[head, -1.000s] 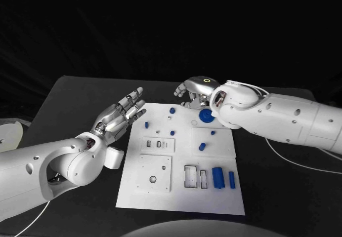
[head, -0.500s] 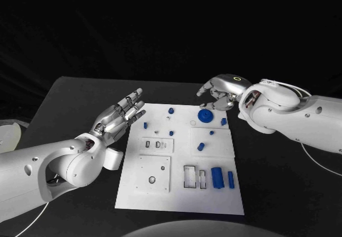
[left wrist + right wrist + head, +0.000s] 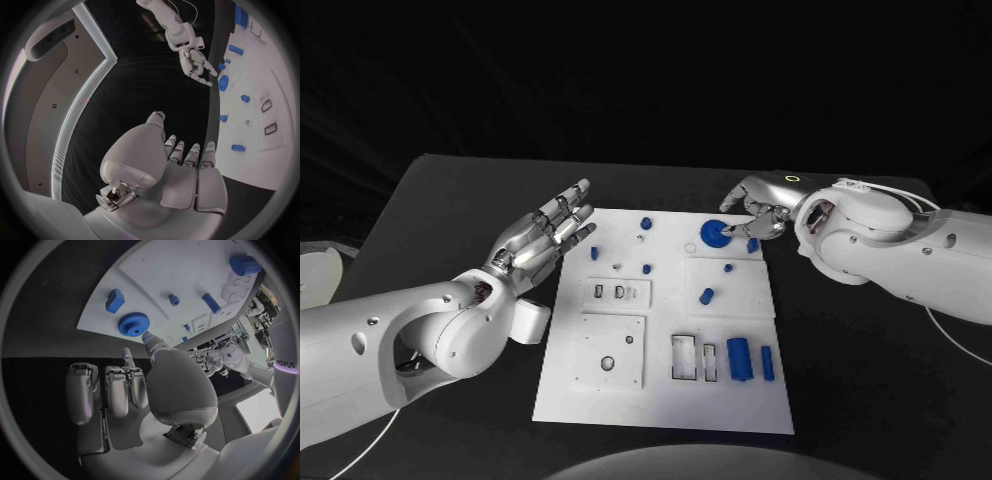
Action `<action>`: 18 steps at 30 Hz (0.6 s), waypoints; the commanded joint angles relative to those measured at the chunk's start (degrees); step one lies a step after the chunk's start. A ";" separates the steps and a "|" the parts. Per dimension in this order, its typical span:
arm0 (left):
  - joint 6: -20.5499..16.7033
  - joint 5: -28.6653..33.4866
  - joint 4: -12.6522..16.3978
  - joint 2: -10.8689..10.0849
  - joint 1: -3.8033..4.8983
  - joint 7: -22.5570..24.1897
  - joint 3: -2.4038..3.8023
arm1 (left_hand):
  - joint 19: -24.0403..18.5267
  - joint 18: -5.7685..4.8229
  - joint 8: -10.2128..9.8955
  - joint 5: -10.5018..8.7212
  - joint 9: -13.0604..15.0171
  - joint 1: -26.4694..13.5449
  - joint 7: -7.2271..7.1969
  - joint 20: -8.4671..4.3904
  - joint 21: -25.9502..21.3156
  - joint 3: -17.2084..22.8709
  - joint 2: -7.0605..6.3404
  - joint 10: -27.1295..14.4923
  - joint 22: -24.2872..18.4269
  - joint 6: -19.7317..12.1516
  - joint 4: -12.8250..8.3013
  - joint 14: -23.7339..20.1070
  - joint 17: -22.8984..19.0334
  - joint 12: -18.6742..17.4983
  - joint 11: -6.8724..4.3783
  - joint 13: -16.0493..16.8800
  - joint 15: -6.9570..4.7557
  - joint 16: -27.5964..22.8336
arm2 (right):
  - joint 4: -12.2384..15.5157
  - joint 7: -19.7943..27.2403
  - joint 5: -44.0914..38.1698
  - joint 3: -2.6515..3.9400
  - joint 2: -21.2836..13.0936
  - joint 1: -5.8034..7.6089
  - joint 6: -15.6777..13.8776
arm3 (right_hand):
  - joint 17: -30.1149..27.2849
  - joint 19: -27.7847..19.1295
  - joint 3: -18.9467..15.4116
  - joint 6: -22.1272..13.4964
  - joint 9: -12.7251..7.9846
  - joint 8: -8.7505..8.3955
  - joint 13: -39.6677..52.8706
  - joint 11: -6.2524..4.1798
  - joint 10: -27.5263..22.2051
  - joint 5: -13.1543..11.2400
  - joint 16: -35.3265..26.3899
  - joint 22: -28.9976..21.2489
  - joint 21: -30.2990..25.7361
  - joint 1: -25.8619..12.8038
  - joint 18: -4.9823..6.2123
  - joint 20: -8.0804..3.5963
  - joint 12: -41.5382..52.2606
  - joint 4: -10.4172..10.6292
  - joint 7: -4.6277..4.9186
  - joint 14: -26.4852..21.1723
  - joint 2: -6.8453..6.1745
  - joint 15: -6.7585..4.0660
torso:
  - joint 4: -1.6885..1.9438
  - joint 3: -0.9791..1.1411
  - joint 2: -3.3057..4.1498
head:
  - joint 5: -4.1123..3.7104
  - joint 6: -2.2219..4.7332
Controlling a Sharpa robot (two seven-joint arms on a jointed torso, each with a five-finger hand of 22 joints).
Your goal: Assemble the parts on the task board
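Note:
The white task board (image 3: 733,290) lies in the middle of the table. A blue gear (image 3: 714,233) sits near its far edge, with a small blue block (image 3: 751,245) just right of it. My right hand (image 3: 759,200) hangs beside the gear on its right, holding nothing. In the right wrist view its thumb tip (image 3: 148,337) is at the rim of the gear (image 3: 133,324). My left hand (image 3: 548,230) hovers at the board's far left edge, fingers straight and spread, nothing in it. Several small blue pegs (image 3: 648,268) stand on the board, and two blue bars (image 3: 740,359) lie near the front right.
Rectangular recesses (image 3: 687,357) and round holes (image 3: 609,364) mark the board's near half. A white round object (image 3: 312,275) sits off the table's left side. Bare black table (image 3: 877,400) surrounds the board.
My right hand has moved from over the gear to the right and then down beside it. The gear stays on the board. My left hand has not moved.

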 commanded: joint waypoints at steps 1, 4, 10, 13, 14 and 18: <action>1.36 0.01 0.02 0.12 0.04 0.31 0.02 | -0.10 0.97 0.37 0.35 0.09 0.43 0.45 0.50 -0.25 0.07 0.36 -0.13 -0.01 -0.13 -0.34 0.05 -0.08 0.37 0.45 0.07 0.50 -0.21 | -0.45 -1.51 -2.13 0.00 0.27 -0.39 1.36 | 15.05 0.89 -0.04 -0.19 0.11 -0.25 15.05 0.12 6.29 0.02 0.19 6.56 0.26 0.32 -0.67 0.03 0.20 -0.13 -0.04 6.28 0.20 -0.14 | 0.12 -0.04 -0.06 | -0.05 -0.10; 1.39 0.01 0.02 0.06 0.04 0.25 0.01 | -0.10 0.97 0.37 0.35 0.09 0.43 0.45 0.50 -0.25 0.07 0.36 -0.13 -0.01 -0.13 -0.34 0.05 -0.08 0.37 0.45 0.07 0.50 -0.21 | -0.88 -1.31 -2.23 0.00 0.53 -0.74 1.26 | 15.05 0.87 0.08 -0.14 0.20 -0.18 15.05 0.13 6.29 0.53 0.19 6.60 0.28 0.71 -0.67 0.04 0.20 -0.38 -0.03 6.28 0.33 -0.14 | 0.12 -0.04 -0.07 | 0.07 -0.18; 1.47 0.01 -0.03 -0.04 0.04 0.10 0.01 | -0.10 0.96 0.37 0.35 0.09 0.43 0.45 0.50 -0.25 0.08 0.36 -0.12 -0.01 -0.13 -0.35 0.05 -0.08 0.38 0.46 0.08 0.52 -0.21 | -1.53 -0.75 -2.49 0.00 1.12 -1.17 0.52 | 15.05 0.74 0.22 0.03 0.35 -0.06 15.05 0.14 6.29 1.12 0.19 6.50 0.17 1.19 -0.62 0.06 0.20 -0.72 -0.02 6.28 0.39 -0.13 | 0.06 -0.05 -0.06 | 0.23 -0.32; 1.57 0.01 -0.09 -0.02 0.04 0.07 0.01 | -0.10 0.95 0.36 0.34 0.08 0.44 0.49 0.55 -0.24 0.10 0.34 -0.12 0.00 -0.17 -0.41 0.05 -0.08 0.41 0.57 0.08 0.61 -0.21 | -1.66 -0.42 -2.55 0.00 1.36 -1.25 0.04 | 15.05 0.67 0.30 0.29 0.48 0.09 15.05 0.13 6.29 1.28 0.19 6.44 0.10 1.46 -0.59 0.06 0.20 -0.92 -0.05 6.28 0.43 -0.14 | 0.01 -0.06 -0.10 | 0.27 -0.34; 1.64 0.01 -0.11 -0.01 0.04 0.07 0.00 | -0.09 0.95 0.36 0.34 0.08 0.44 0.50 0.58 -0.24 0.10 0.31 -0.11 0.00 -0.18 -0.45 0.05 -0.08 0.42 0.61 0.09 0.65 -0.21 | -1.70 -0.32 -2.56 0.00 1.42 -1.27 -0.07 | 15.05 0.66 0.32 0.40 0.53 0.14 15.05 0.12 6.29 1.33 0.19 6.44 0.09 1.53 -0.59 0.06 0.20 -0.97 -0.07 6.28 0.45 -0.14 | -0.01 -0.05 -0.10 | 0.27 -0.32; 1.90 0.01 -0.13 -0.02 0.04 0.01 0.00 | -0.09 0.94 0.37 0.34 0.08 0.44 0.54 0.63 -0.24 0.07 0.18 -0.10 0.00 -0.14 -0.56 0.05 -0.08 0.44 0.70 0.09 0.73 -0.21 | -1.79 -0.04 -2.58 0.00 1.57 -1.32 -0.20 | 15.05 0.50 0.41 0.77 0.74 0.34 15.05 0.08 6.29 1.48 0.19 6.26 -0.07 1.78 -0.52 0.06 0.20 -1.17 -0.12 6.28 0.50 -0.16 | 0.00 -0.05 -0.07 | 0.25 -0.21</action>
